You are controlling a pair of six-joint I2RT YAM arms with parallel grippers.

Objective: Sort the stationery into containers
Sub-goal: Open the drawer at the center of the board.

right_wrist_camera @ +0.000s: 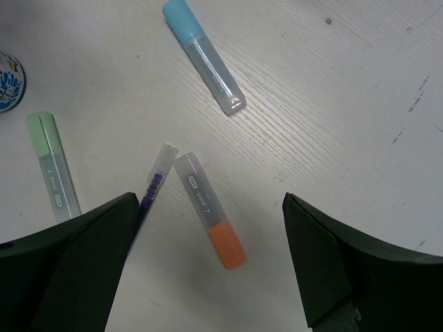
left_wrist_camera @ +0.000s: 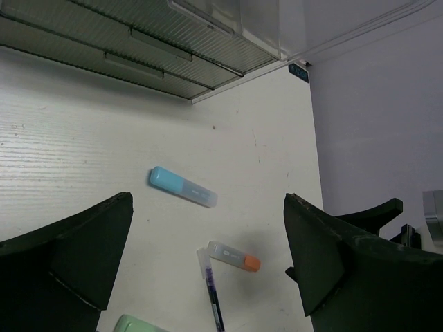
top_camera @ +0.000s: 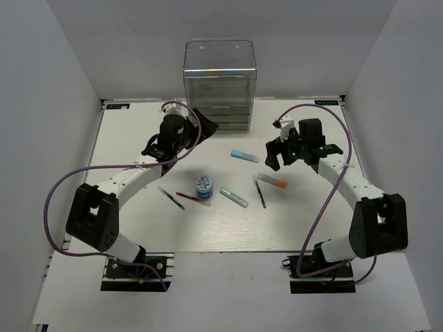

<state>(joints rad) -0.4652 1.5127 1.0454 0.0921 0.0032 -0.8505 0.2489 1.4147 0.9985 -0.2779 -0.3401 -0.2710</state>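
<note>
White surface (top_camera: 228, 232) carries everything. Nothing looks sorted yet, so I judge this the very start: first pick.

Tall clear plastic drawer cabinet (top_camera: 219, 83) stands at the far edge, centre. All drawers look shut. My left jaws hover near its front left corner, wide apart, empty, prob. placed to deal w/ a drawer. My right jaws hang over the right side of the spread, also wide apart, nothing btw them.

Stationery all lies flat, apart from the cabinet:
- Light-blue-capped clear marker (top_camera: 244, 155) is nearest the cabinet.
- Orange-capped clear marker (right_wrist_camera: 209, 220) is almost directly under the right jaws.
- Green-capped frosted marker (top_camera: 234, 198) is nearer me.
- Round blue-white lidded tub (top_camera: 203, 185) sits mid-surface.
- Thin dark pen (right_wrist_camera: 156, 181) has its clear end just beside the orange one's clear end.
- Thin red pen (top_camera: 187, 196) ends right by the tub; touching or not, can't tell.
- Thin green-tipped pen (top_camera: 171, 198) lies left of the red one.

Next, imo: right jaws take the orange-capped marker. That needs a small wrist turn so they close across the barrel, then straight down. Grip toward the orange end, away fr. the dark pen, or I nip both. A drawer prob. needs to be open before any drop.
</note>
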